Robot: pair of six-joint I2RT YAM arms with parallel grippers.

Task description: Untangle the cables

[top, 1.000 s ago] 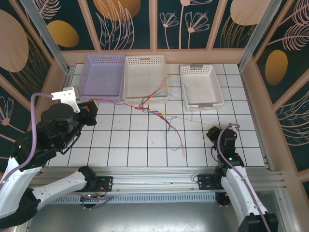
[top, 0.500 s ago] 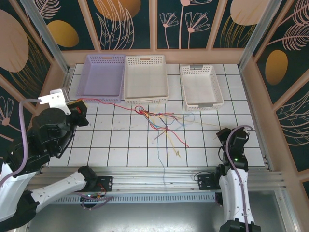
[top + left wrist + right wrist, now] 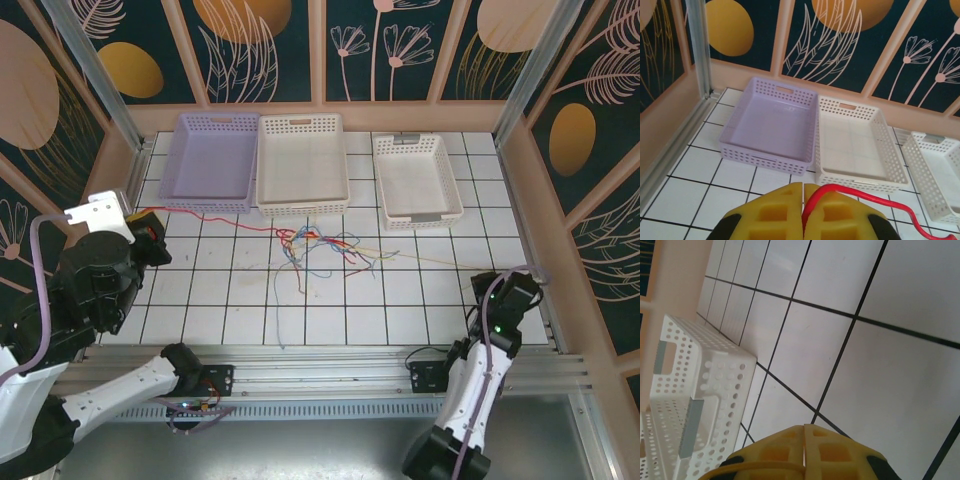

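Both arms have drawn further apart since a second ago, stretching the cables [image 3: 315, 245], whose knot now lies on the tiles just in front of the middle basket [image 3: 303, 206]. The red cable [image 3: 837, 188] runs from the knot to the left gripper [image 3: 150, 222], whose jaws are pinched on it. The yellow cable [image 3: 430, 258] stretches to the right gripper [image 3: 804, 435], which is likewise clamped on it, low near the table's right front corner.

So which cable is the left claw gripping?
The red cable, pinched in the left claw and stretched to the tangle; the right claw holds the yellow cable.
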